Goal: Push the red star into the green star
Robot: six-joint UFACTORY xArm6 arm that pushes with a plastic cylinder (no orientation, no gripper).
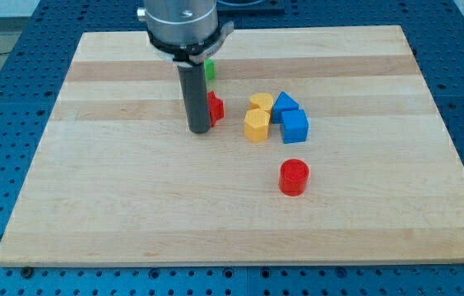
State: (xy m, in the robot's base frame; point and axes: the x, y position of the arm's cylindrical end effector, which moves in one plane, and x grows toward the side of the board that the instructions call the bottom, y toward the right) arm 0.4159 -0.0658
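Note:
The red star [215, 107] lies on the wooden board [117, 189], mostly hidden behind my rod, only its right part showing. The green star [210, 69] lies above it toward the view's top, also largely hidden by the rod, with a small green edge visible. My tip [198, 130] rests on the board just left of and slightly below the red star, touching or nearly touching it.
To the right of the red star sit two yellow blocks [257, 123], one above the other, a blue triangular block [285, 104] and a blue cube [294, 127]. A red cylinder [294, 177] stands lower right. The board sits on a blue perforated table.

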